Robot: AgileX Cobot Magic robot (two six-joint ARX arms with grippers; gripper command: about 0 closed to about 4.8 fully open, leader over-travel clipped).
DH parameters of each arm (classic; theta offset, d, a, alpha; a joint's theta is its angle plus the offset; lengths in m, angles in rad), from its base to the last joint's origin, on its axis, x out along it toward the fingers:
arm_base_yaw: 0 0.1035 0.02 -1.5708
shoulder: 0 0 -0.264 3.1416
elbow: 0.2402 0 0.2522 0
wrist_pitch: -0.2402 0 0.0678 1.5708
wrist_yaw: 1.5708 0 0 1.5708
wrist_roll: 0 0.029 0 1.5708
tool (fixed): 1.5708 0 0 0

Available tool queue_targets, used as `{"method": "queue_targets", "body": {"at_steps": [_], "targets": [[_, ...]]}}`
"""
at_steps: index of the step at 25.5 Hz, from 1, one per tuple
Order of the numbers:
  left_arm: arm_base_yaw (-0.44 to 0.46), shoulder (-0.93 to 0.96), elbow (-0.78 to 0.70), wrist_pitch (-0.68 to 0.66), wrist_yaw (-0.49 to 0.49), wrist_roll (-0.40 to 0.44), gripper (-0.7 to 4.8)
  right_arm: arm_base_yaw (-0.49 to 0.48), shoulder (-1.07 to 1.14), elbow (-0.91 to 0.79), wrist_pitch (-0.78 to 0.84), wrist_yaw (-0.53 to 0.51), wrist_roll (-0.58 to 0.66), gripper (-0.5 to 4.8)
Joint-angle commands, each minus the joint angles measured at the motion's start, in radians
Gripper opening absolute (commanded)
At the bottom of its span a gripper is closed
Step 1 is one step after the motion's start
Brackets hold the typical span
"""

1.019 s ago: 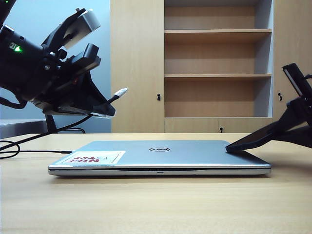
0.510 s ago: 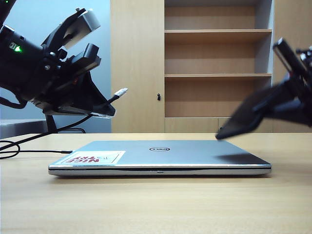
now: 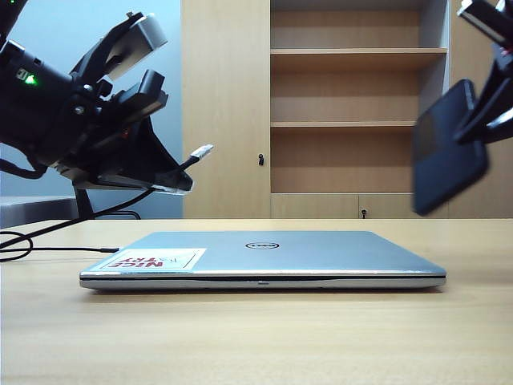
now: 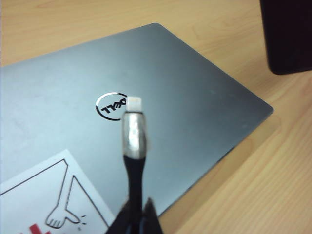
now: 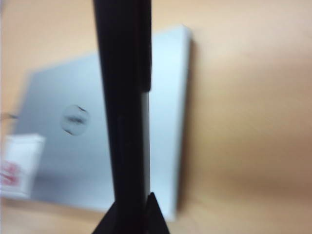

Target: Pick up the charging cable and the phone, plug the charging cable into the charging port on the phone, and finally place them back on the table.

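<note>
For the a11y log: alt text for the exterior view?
Left claw, raised at left, is shut on the charging cable, plug aimed at the phone that the right claw holds raised at right; a closed silver laptop lies on the table.

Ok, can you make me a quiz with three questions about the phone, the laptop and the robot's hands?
1. Where is the phone?
A. lying on the laptop
B. up in the air in the right gripper
C. on a shelf

2. What colour is the laptop?
A. silver
B. red
C. green

3. What is the left gripper doing?
A. hanging empty
B. pressing the table
C. shut on the charging cable

Answers: 1 B, the phone hangs above the table at the right. 2 A, its closed lid is silver. 3 C, the plug sticks out beyond it.
</note>
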Motion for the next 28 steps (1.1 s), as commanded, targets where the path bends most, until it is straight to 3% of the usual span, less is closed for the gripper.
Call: {"method": "queue_targets", "body": {"at_steps": [1,6,9,14,25,28], "targets": [[-0.026,-0.003,0.001,0.002,0.002,0.0,-0.06,0.002,-0.003,0.079,-0.222,0.031,-0.065,-0.06],[-0.071,-0.002,0.0,-0.005,0.002,0.005,-0.06,0.037,-0.002,0.126,-0.419,0.089,-0.106,-0.06],[-0.1,-0.002,-0.005,-0.03,0.002,0.005,-0.06,0.116,-0.001,0.131,-0.568,0.203,-0.124,-0.06],[-0.102,-0.002,-0.005,-0.04,0.002,0.005,-0.06,0.206,0.013,0.131,-0.661,0.298,-0.124,-0.06],[-0.103,-0.002,-0.005,-0.04,0.002,0.005,-0.06,0.226,0.194,0.132,-0.727,0.298,-0.123,-0.03],[-0.103,-0.002,-0.005,-0.04,0.002,0.005,-0.06,0.226,0.218,0.132,-0.713,0.296,-0.123,0.81]]}}
